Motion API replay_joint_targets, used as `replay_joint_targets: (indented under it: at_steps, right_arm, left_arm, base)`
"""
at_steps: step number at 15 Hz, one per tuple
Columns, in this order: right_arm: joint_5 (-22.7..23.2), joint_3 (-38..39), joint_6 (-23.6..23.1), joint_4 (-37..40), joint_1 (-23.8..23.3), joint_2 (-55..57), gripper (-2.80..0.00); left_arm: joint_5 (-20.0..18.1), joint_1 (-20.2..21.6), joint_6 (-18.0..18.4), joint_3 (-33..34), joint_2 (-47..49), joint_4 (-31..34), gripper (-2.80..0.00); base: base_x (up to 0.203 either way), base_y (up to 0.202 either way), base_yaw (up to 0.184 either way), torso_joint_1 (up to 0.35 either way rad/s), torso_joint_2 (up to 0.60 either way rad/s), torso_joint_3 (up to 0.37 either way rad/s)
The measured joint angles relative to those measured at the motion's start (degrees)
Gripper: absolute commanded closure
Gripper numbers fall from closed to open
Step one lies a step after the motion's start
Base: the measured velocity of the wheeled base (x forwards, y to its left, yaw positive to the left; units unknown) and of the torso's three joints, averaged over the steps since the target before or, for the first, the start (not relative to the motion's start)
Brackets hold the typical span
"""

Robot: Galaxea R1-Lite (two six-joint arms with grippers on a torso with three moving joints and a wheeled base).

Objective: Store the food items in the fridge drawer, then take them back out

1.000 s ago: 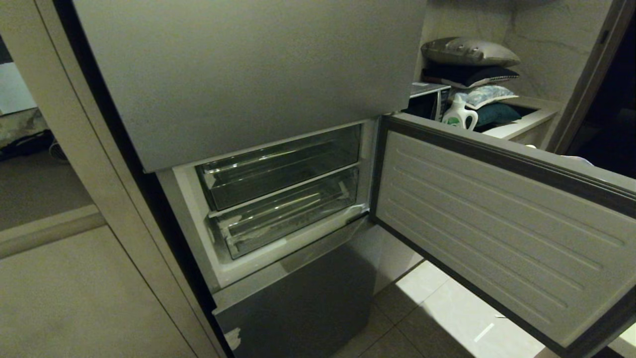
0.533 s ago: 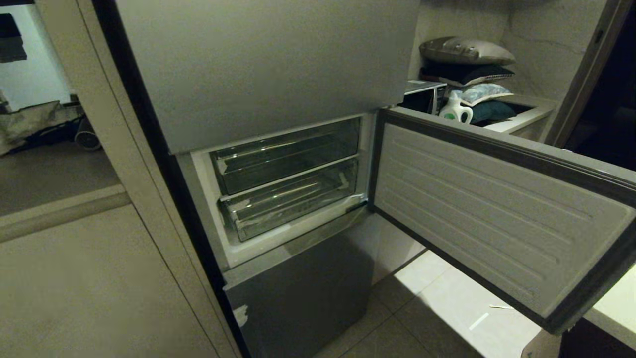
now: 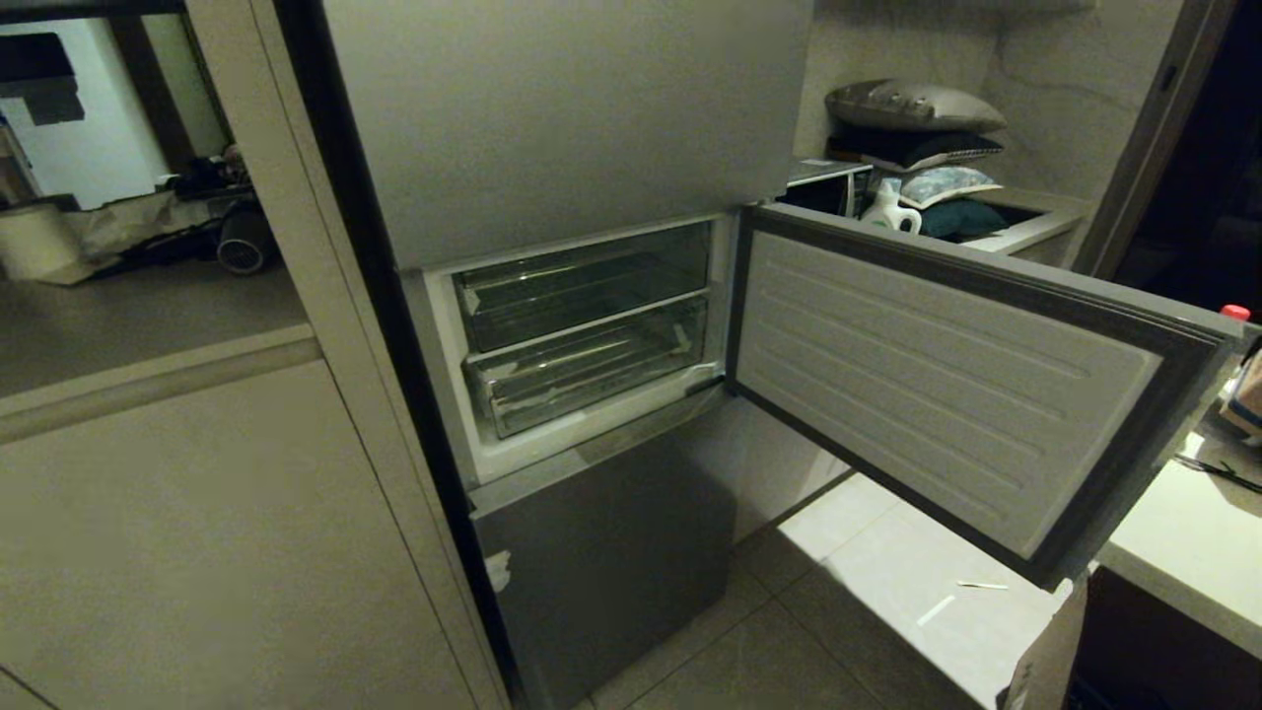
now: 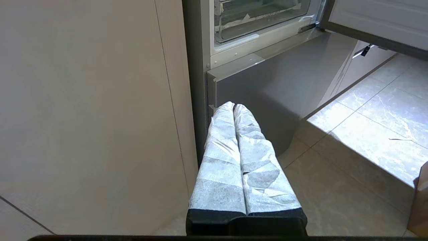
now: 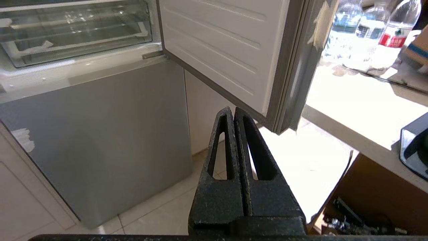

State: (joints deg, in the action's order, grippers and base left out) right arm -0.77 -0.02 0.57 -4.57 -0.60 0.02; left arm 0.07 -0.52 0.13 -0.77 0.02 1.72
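Observation:
The fridge's middle door (image 3: 937, 375) stands swung open to the right, baring two clear plastic bins, both pushed in. The lower one, with whitish tape scraps on its front, is the fridge drawer (image 3: 592, 380), also seen in the left wrist view (image 4: 257, 16) and the right wrist view (image 5: 73, 43). No food items are in view. My left gripper (image 4: 233, 106), wrapped in pale cloth, is shut and empty, low before the grey bottom door. My right gripper (image 5: 233, 110) is shut and empty, below the open door's outer corner. Neither arm shows in the head view.
The grey bottom door front (image 3: 611, 552) is closed. A pale counter (image 3: 1183, 532) at the right carries water bottles (image 5: 364, 30). A tall cabinet panel (image 3: 197, 552) flanks the fridge on the left. Tiled floor (image 3: 887, 582) lies under the open door.
The whole head view has shifted: the fridge looks smaller and farther, and the counter at the right has come into view. That is camera motion; drawers and door stand as before.

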Motion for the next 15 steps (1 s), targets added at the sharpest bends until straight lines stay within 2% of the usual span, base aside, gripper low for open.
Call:
replay_joint_targets:
  at_steps: [8, 9, 12, 15]
  right_arm:
    - [-0.55, -0.22, 1.52, 0.83, -0.02, 1.07, 0.0]
    - [-0.78, -2.52, 2.6, 1.87, -0.02, 1.07, 0.0]
    - [-1.1, -16.76, 7.9, 8.78, -0.3, 4.3, 0.0]
    - [-0.35, -26.73, 13.57, 10.74, -5.73, 15.79, 0.0]
  left_arm:
    - [0.0, 0.0, 0.02, 0.0, 0.0, -0.05, 0.0]
    - [0.0, 0.0, 0.02, 0.0, 0.0, -0.05, 0.0]
    - [0.0, 0.0, 0.03, 0.0, 0.0, -0.05, 0.0]
    - [0.0, 0.0, 0.05, 0.0, 0.0, -0.05, 0.0]
  base:
    - [0.0, 0.0, 0.0, 0.0, 0.0, 0.0]
    - [0.0, 0.0, 0.0, 0.0, 0.0, 0.0]
    - [0.0, 0.0, 0.0, 0.0, 0.0, 0.0]
    - [0.0, 0.0, 0.0, 0.0, 0.0, 0.0]
